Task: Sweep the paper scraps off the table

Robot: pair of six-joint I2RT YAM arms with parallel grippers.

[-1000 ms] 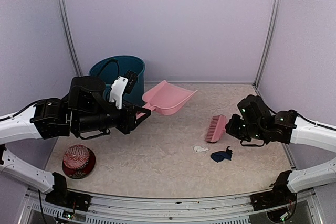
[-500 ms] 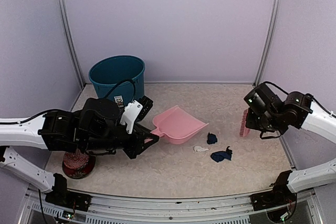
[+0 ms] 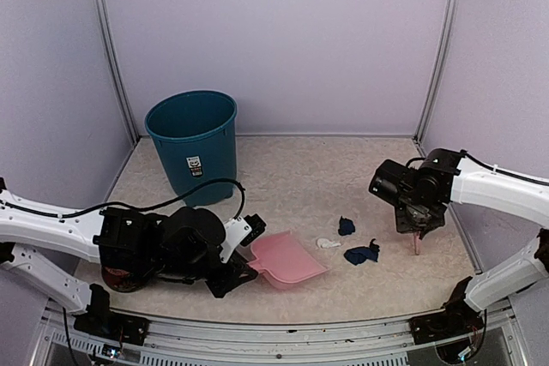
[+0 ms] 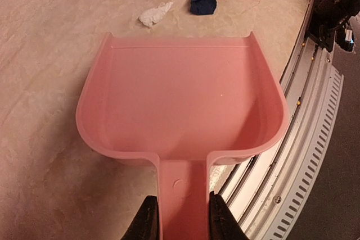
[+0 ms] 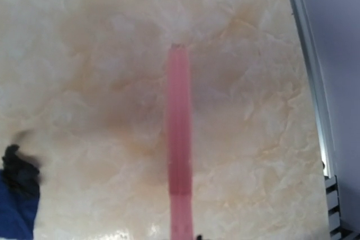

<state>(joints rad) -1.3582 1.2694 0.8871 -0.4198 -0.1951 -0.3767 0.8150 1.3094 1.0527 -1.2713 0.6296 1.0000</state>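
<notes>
At far left stands the teal bucket (image 3: pixel 193 139). My left pincer (image 4: pixel 183 220), only narrowly parted, grips the handle of the pink dustpan (image 4: pixel 180 99). The pan lies low on the table (image 3: pixel 292 177), its mouth facing the paper scraps (image 3: pixel 360 255), ready, I judge, to catch them. One white scrap and two dark blue ones lie just beyond its lip. At right, my right pincer (image 3: pixel 415 227) is clamped tight on the pink brush (image 5: pixel 179 139), which points down at the table just right of the scraps, placed, I reckon, to sweep them leftward.

Plain lilac walls (image 3: pixel 274 40) on three sides, silver corner posts (image 3: pixel 110 49), slotted metal rail (image 3: pixel 300 332) along near edge, even light
</notes>
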